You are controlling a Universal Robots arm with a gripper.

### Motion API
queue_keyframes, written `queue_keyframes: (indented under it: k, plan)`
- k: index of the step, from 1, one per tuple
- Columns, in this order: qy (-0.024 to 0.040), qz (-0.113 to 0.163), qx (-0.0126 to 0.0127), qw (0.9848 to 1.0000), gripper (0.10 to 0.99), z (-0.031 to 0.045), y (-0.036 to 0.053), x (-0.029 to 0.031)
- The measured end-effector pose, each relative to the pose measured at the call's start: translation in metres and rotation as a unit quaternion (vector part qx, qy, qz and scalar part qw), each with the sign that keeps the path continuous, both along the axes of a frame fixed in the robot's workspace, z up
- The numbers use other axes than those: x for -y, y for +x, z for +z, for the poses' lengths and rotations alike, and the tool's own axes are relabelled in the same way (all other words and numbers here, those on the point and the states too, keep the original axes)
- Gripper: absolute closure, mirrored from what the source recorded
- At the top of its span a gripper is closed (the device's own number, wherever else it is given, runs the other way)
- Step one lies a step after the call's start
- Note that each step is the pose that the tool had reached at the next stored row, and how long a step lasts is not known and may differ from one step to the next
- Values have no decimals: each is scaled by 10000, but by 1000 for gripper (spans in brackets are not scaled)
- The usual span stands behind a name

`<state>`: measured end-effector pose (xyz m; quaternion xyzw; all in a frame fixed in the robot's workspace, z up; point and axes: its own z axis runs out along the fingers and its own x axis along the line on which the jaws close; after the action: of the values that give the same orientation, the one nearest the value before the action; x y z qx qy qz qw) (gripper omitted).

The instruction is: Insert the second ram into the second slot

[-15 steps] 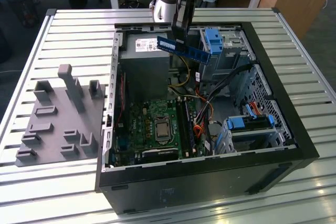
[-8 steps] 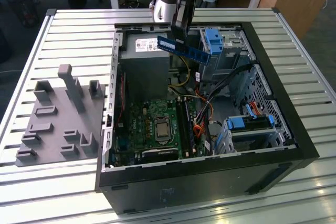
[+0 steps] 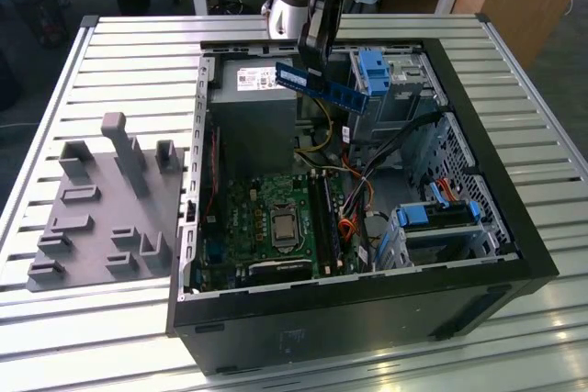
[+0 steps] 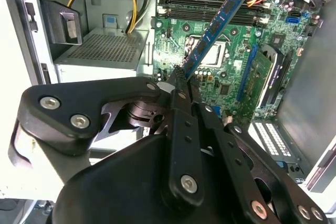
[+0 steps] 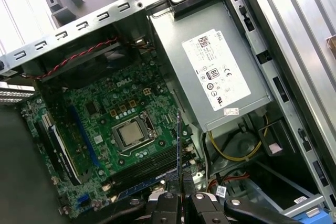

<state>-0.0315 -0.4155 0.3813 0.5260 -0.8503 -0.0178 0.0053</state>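
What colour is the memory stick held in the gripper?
The second ram is blue with dark chips; the second wrist view shows it best.

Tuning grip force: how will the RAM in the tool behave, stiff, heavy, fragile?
Likely stiff: the RAM juts straight from the tool, no sag. Probably light, being a thin board. Bare chips suggest fragility, so a sideways push could well damage it.

- We see a white printed label on the grey metal power supply box. It carries a barcode, round approval marks and fine print we cannot make out.
- A small white sticker sits on the thin blue memory stick; we cannot read its print.
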Motion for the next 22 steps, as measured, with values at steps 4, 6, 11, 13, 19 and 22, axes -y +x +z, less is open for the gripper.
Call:
queue_keyframes:
  k: [4, 6, 11, 13, 19, 22]
  plan:
    - [0, -48, 0, 10000, 949, 0, 0, 0]
    - [0, -72, 0, 10000, 949, 0, 0, 0]
    - [0, -128, 0, 9999, 949, 0, 0, 0]
    - [0, -150, 0, 9999, 949, 0, 0, 0]
    - [0, -218, 0, 9998, 949, 0, 0, 0]
    - [0, -256, 0, 9997, 949, 0, 0, 0]
